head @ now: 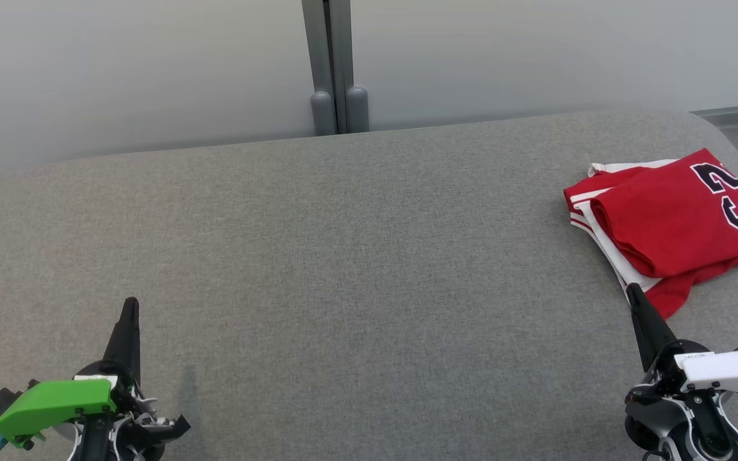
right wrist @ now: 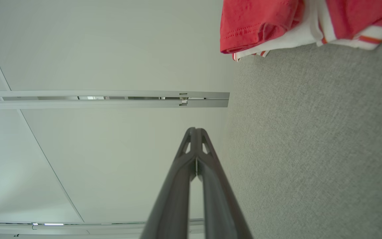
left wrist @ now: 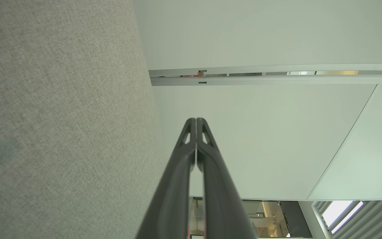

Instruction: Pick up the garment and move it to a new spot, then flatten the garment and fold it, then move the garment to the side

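**Item 1. Grey upholstered surface (head: 343, 256), one.** The far edge runs along the wall and curves off at the far-left and far-right corners. Open fabric stretches across the middle and left, from the jersey over to the left gripper.

**Item 2. Red jersey (head: 670, 224), one.** It is folded into a rough block with white-striped trim showing at its left side and a dark "23" on top. It lies at the far right of the surface, close to the right edge, and its right side runs to the frame's border.

**Item 3. Grippers, two, each with two dark fingers.**
- Left gripper (head: 129, 307): at the near left over bare fabric, well apart from the jersey. Its fingers are pressed together and hold nothing.
- Right gripper (head: 631, 291): at the near right, with its tip near the jersey's nearest corner. Its fingers are closed tip to tip on nothing.

**Item 4. Pale wall panels (head: 119, 70), two.** A grey double post (head: 334, 64) divides them.
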`<state>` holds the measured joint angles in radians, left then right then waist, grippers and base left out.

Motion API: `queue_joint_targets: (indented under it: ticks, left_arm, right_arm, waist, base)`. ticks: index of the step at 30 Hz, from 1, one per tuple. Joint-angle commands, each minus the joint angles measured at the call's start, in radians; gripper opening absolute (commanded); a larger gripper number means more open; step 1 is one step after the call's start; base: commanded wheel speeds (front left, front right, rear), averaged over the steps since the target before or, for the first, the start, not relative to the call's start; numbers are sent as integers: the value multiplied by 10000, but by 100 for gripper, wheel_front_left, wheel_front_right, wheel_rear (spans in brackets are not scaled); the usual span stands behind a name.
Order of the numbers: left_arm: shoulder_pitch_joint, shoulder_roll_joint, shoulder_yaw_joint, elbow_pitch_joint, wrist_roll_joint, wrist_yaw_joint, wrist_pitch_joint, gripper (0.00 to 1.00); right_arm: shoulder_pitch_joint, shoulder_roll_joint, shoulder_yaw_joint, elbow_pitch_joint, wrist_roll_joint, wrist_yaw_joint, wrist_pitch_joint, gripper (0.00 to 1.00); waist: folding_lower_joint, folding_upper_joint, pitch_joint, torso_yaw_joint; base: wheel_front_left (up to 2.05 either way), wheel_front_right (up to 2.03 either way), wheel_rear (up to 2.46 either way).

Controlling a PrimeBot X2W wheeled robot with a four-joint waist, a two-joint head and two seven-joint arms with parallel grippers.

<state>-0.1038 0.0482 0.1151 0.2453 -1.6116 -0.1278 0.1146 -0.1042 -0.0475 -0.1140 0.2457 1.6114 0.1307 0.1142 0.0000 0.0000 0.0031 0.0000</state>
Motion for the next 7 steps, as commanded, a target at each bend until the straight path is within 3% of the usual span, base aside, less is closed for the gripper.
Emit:
queue_joint_targets:
  ticks: [1,7]
  left_arm:
    - [-118,40,21,-12,-12,-66,35,0]
    - [-117,40,19,-13,-13,-66,34,0]
  right_arm:
    - [-84,-53,-14,-36,33,0,28,0]
    - [-84,-53,-14,-36,33,0,28,0]
  waist:
    - [0,0,0,0]
    - [0,0,0,0]
  base:
    - [0,0,0]
    - [0,0,0]
